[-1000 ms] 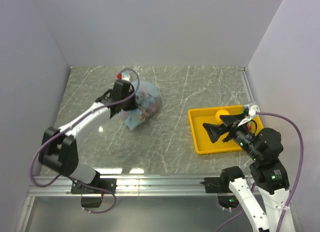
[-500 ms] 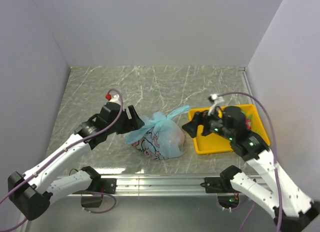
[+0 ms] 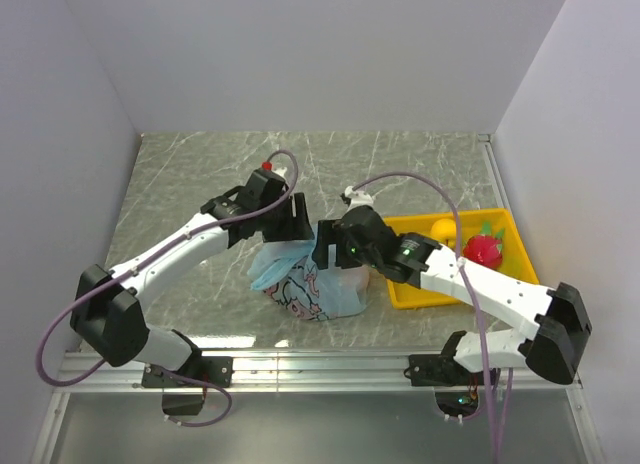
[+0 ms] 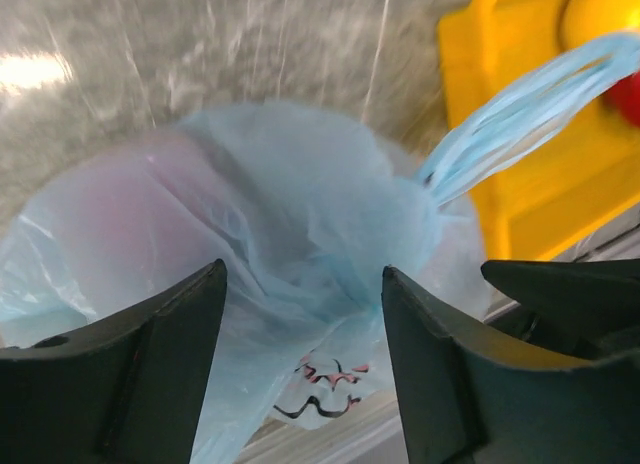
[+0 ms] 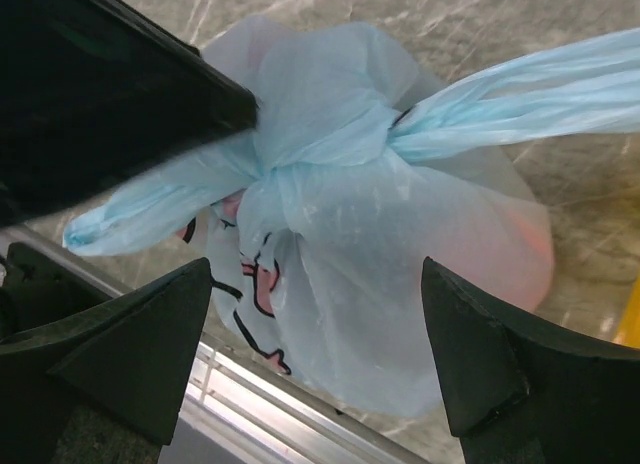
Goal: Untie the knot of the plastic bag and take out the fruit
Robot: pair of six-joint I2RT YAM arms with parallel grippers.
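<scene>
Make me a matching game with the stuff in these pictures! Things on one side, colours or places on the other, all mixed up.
Things:
1. plastic bag
2. tray
3. red fruit
4. table

Matches:
A. yellow
B. grey with pale veins
C. light blue with a cartoon print
D. lying in the tray

Right pairs: 1-C, 2-A, 3-D, 4-B.
</scene>
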